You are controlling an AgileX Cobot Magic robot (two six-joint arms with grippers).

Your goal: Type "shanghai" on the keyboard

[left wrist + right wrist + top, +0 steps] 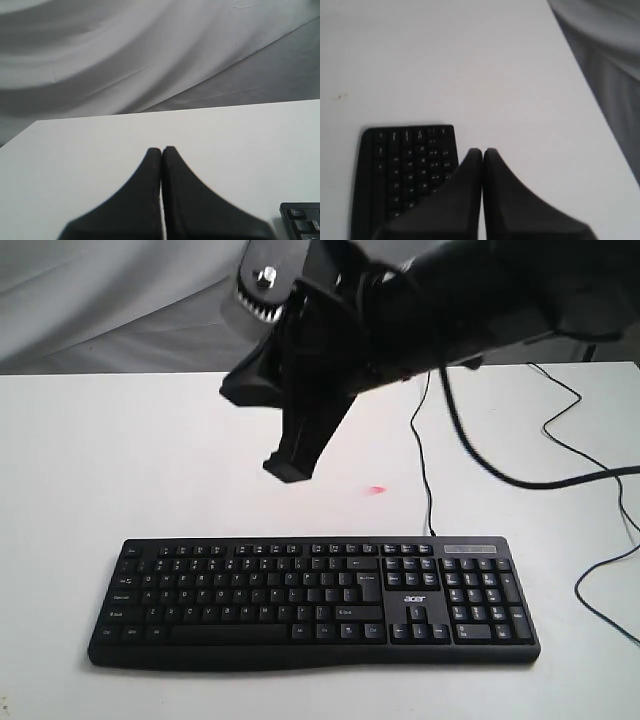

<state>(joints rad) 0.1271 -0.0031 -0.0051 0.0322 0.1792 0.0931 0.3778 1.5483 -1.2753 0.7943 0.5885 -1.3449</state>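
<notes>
The black keyboard (310,600) with white legends and an "acer" logo lies flat near the table's front edge. My right gripper (288,470) hangs shut and empty above the bare table, behind the keyboard's left half. In the right wrist view the shut gripper (482,151) has one end of the keyboard (405,175) beside it. My left gripper (161,149) is shut on nothing over white table, with only a keyboard corner (302,222) showing beside it. I do not see the left gripper in the exterior view.
The keyboard's thin black cable (425,460) runs back across the white table (120,460). More black cables (590,480) loop at the right side. A small red spot (376,490) sits behind the keyboard. Grey cloth (125,60) hangs beyond the far edge.
</notes>
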